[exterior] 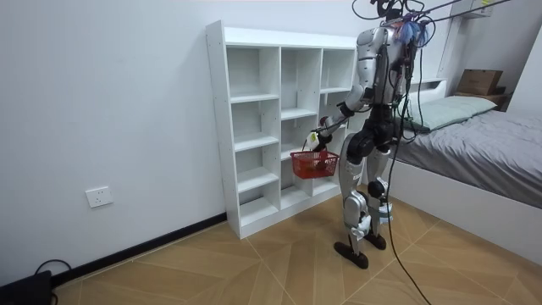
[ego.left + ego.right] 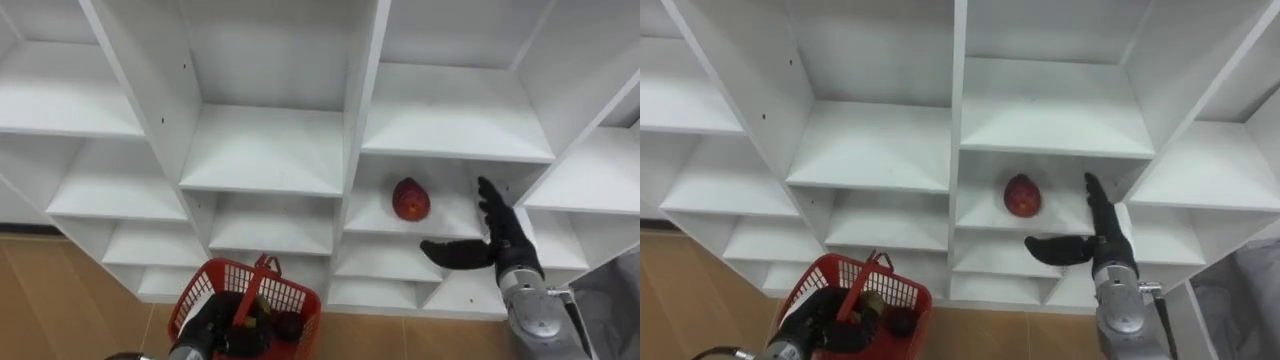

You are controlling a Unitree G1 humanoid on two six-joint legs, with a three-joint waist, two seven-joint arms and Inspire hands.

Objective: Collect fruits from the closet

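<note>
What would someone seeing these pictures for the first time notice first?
The red fruit stands out, alone on a middle shelf of the white closet. Just to its right the robot's right hand is open, thumb spread, not touching it. Lower left, its left hand holds a red basket with dark items inside.

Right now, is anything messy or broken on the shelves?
Nothing stands out. One red fruit sits on a shelf, the right hand open beside it; the basket hangs from the left hand.
</note>
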